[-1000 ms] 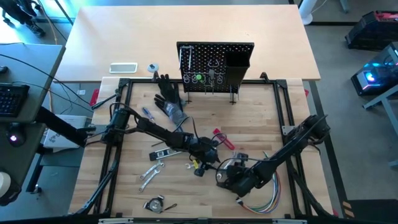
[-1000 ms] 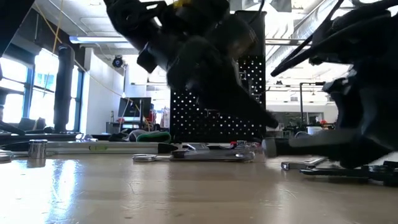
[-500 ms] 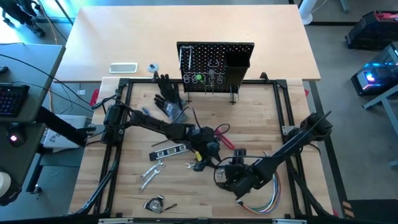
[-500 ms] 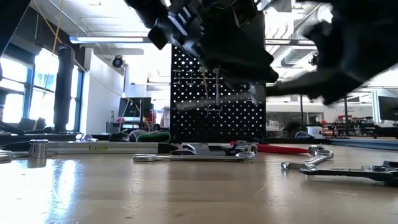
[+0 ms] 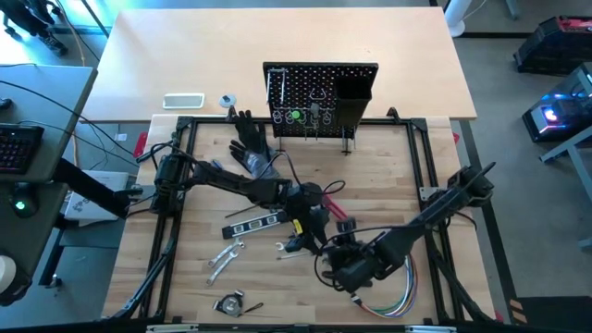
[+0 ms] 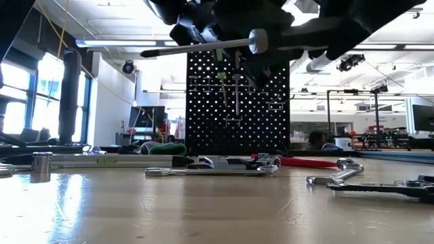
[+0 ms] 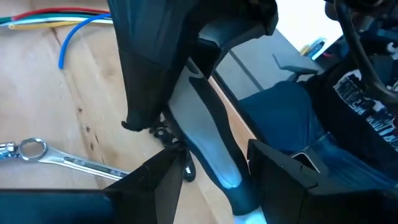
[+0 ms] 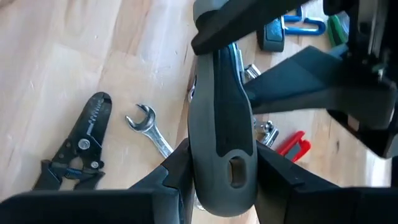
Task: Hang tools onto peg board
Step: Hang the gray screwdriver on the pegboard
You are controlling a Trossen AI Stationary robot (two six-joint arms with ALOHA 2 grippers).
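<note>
My right gripper is shut on one tool with a grey-and-black handle [image 8: 221,118], held above the middle of the table. My left gripper [image 5: 312,220] is part open around one end of it and my right gripper [image 5: 336,248] has the other. In the low view a slim metal shaft [image 6: 203,47] with a round silver end shows high up among the grippers, in front of the peg board [image 6: 237,102]. The peg board [image 5: 319,97] stands upright at the far edge, with small tools hanging from its hooks. My left gripper has the handle [image 7: 217,155] between its two open fingers, which lie across it. The handle runs on from there toward the right gripper, clear of the table. My right gripper pinches the handle's free end, by the hang hole [image 8: 236,171], between its two fingers. They slant down from above and lie across the handle, which is lifted clear of the table.
On the table lie a black level [image 5: 252,222], silver wrenches [image 5: 222,257], a small wrench [image 8: 149,127], black pliers [image 8: 78,149] and a red-handled tool [image 5: 338,208]. A black glove [image 5: 250,143] lies at the far left, coloured wires [image 5: 388,301] at the near right.
Both grippers have gone up together with the tool and have rolled at the wrist. The tool, which was near the table top a second ago, now hangs well clear of it in front of the peg board.
</note>
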